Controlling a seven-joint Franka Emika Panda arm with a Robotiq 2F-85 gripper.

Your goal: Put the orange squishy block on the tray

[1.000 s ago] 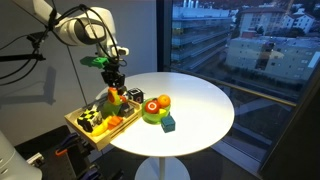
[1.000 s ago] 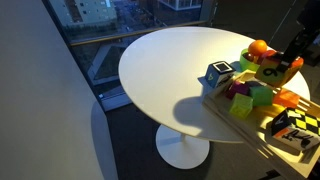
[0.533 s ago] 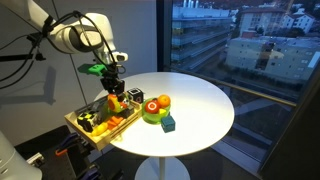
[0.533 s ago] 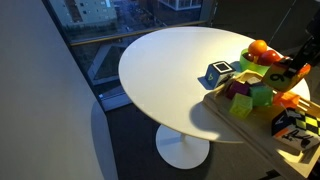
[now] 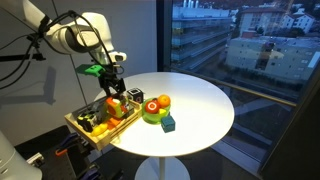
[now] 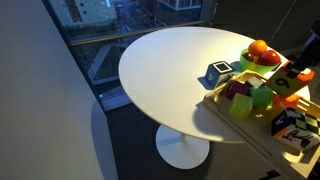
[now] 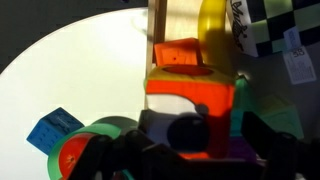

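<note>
The tool (image 5: 110, 82) hangs above the tray (image 5: 76, 124), its jaws wide open, while the orange squishy block (image 7: 190, 92) appears already deposited among tray contents.

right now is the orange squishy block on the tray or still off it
On the tray. The orange squishy block sits among other toys inside the tray; the gripper hangs above it. The jaws are wide open.
</note>
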